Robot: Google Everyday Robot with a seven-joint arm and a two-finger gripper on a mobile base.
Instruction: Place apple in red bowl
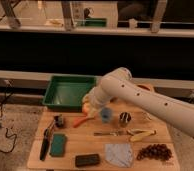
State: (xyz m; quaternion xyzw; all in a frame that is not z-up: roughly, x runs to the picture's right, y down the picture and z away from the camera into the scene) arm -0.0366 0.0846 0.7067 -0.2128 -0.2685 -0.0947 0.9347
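Observation:
My gripper [88, 106] hangs from the white arm over the wooden table's back left part, just right of the green tray. It is shut on the apple [84, 107], a small yellow-orange fruit held well above the table. The red bowl [144, 88] shows only as an orange-red sliver behind my arm at the back right. The rest of it is hidden. The purple bowl is hidden behind the arm.
A green tray [65, 92] stands at the back left. Below the gripper lie a thin orange carrot-like piece [82, 120], a blue cup [106, 115] and a dark can [125, 118]. Further front are a banana [140, 134], grapes [154, 151], a grey cloth [119, 154], a green sponge [58, 144] and a knife [45, 140].

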